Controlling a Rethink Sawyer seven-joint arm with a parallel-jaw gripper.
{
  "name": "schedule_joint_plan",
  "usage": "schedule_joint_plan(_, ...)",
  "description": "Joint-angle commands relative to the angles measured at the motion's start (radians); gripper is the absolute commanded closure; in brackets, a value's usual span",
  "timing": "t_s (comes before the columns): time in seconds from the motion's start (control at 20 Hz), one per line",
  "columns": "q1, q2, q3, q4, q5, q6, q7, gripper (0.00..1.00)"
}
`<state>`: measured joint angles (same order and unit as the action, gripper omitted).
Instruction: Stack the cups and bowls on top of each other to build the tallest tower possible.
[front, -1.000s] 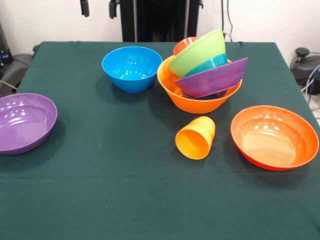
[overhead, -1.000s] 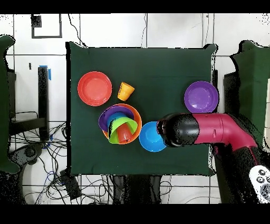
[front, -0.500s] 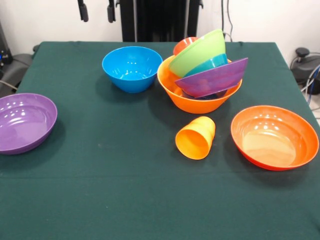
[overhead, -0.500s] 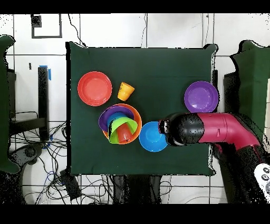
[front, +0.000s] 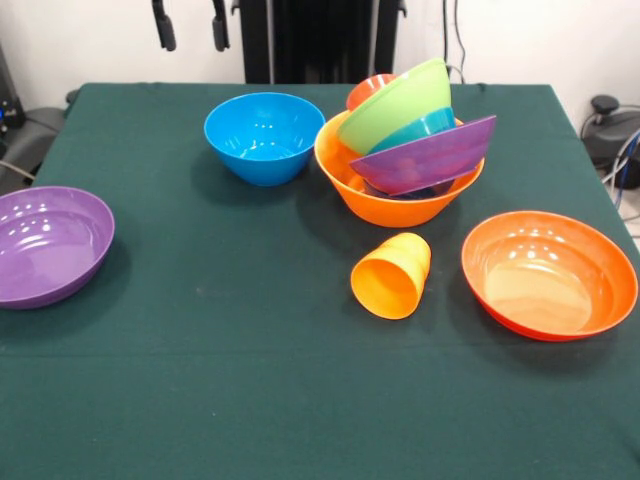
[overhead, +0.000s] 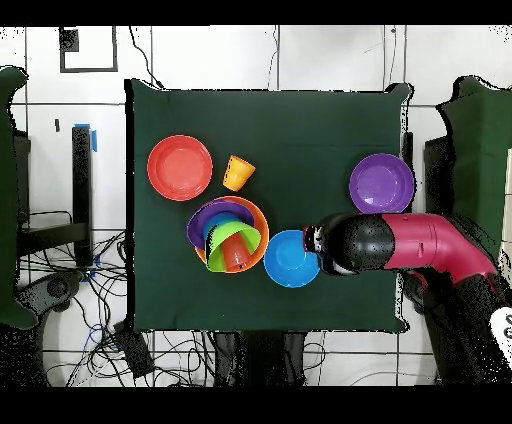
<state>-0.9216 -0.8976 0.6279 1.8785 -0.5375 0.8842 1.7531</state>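
The tower's base is a big yellow-orange bowl (front: 358, 195) (overhead: 258, 215). Tilted inside it are a purple bowl (front: 425, 157), a blue bowl (front: 428, 126), a lime green bowl (front: 395, 105) and a red-orange cup (front: 368, 90) (overhead: 237, 255). A yellow-orange cup (front: 392, 275) (overhead: 238, 172) lies on its side in front of the tower. A separate blue bowl (front: 264, 135) (overhead: 290, 258) stands upright left of the tower. My gripper (front: 190, 24) hangs open and empty at the top edge, above and left of that blue bowl. Only its two fingertips show.
A wide red-orange bowl (front: 548, 273) (overhead: 180, 167) sits at the right in the front view. A purple bowl (front: 48, 243) (overhead: 381, 183) sits at the far left by the table edge. In the overhead view the red arm (overhead: 400, 243) reaches over the table beside the blue bowl.
The gripper tips have dipped a little at the top edge of the front view. In the overhead view the arm has drawn back slightly to the right. Bowls and cups are unmoved.
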Motion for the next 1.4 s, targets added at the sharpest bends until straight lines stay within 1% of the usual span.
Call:
schedule_joint_plan(0.05, 0.001, 0.071, 0.054, -0.053, -0.110, -0.041, -0.236, 0.00)
schedule_joint_plan(0.2, -0.003, 0.106, 0.049, -0.067, -0.142, -0.045, -0.247, 0.00)
schedule_joint_plan(0.35, -0.003, 0.152, 0.035, -0.083, -0.188, -0.045, -0.259, 0.00)
schedule_joint_plan(0.5, -0.007, 0.190, 0.034, -0.102, -0.212, -0.045, -0.265, 0.00)
schedule_joint_plan(0.65, -0.012, 0.213, 0.035, -0.119, -0.232, -0.036, -0.272, 0.00)
schedule_joint_plan(0.85, -0.023, 0.226, 0.046, -0.137, -0.240, -0.024, -0.280, 0.00)
schedule_joint_plan(0.9, -0.027, 0.231, 0.049, -0.137, -0.241, -0.035, -0.275, 0.00)
schedule_joint_plan(1.05, -0.019, 0.256, 0.046, -0.134, -0.263, -0.087, -0.223, 0.00)
schedule_joint_plan(1.2, -0.012, 0.262, 0.045, -0.133, -0.267, -0.102, -0.187, 0.00)
schedule_joint_plan(1.4, -0.023, 0.268, 0.052, -0.150, -0.267, -0.082, -0.214, 0.00)
